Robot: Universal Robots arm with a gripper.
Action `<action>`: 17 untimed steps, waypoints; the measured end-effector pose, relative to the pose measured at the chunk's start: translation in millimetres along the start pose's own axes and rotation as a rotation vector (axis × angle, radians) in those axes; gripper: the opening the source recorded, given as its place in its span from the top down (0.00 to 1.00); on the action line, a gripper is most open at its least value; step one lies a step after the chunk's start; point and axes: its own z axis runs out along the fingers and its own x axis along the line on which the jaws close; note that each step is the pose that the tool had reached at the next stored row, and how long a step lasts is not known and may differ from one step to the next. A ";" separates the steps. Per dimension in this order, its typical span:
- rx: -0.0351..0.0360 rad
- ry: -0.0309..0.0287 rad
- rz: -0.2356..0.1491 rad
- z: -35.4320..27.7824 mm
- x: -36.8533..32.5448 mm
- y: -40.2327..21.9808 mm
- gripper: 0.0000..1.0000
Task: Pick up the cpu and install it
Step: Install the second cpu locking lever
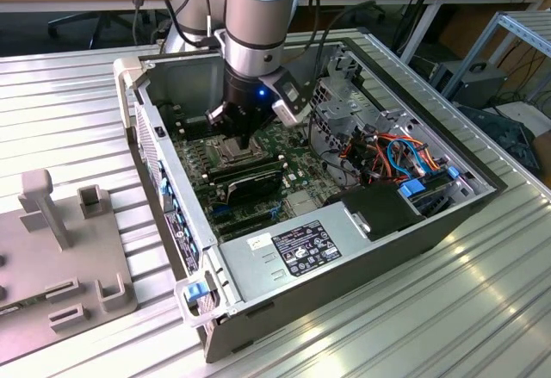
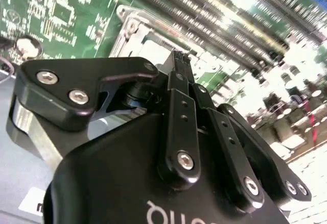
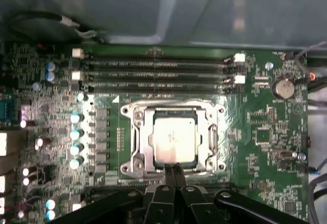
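Claw [image 3: 172,169]: black, fingers pressed together, nothing held between them; the tips hang just above the near edge of the socket frame.

CPU [image 3: 173,141]: square, silver-topped, lies flat inside the metal socket frame [image 3: 137,132] on the green motherboard [image 3: 260,132], directly beyond the claw tips, close but apart from them.

Memory slots [image 3: 153,73]: a row of long dark slots, beyond the CPU from the claw.

Capacitors [image 3: 75,133]: a column of small cylinders, beside the socket.

Computer case [image 1: 362,249]: open, lying on its side on the ribbed metal surface [image 1: 448,326]; the arm [image 1: 258,16] reaches down into it, claw [image 1: 243,141] over the socket area.
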 end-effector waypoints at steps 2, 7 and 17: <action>-0.0001 0.0000 0.000 0.5 -0.3 6.4 0.89; -0.0001 0.0001 0.000 1.0 -0.8 13.1 0.89; -0.0001 0.0001 0.000 1.5 -5.9 13.2 0.89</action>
